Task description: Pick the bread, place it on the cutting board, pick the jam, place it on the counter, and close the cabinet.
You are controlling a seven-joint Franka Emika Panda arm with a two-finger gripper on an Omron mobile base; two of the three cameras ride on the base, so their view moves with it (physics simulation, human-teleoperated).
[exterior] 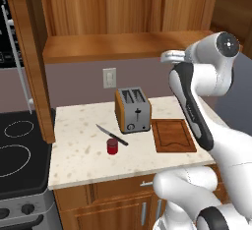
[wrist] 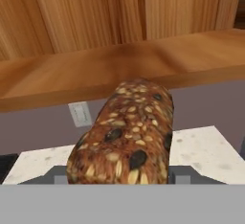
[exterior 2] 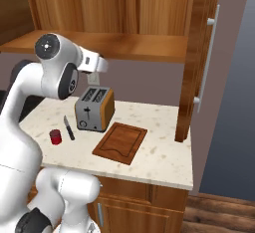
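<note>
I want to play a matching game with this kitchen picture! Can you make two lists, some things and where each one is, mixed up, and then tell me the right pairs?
Things:
1. bread
2. jam
3. cutting board
4. knife

Places:
A. lying bare on the counter, right of the toaster
B. held in the end effector, up by the open cabinet shelf
C. lying between the jar and the toaster
D. standing on the counter, front-left of the toaster

Pairs: 1-B, 2-D, 3-A, 4-C
</note>
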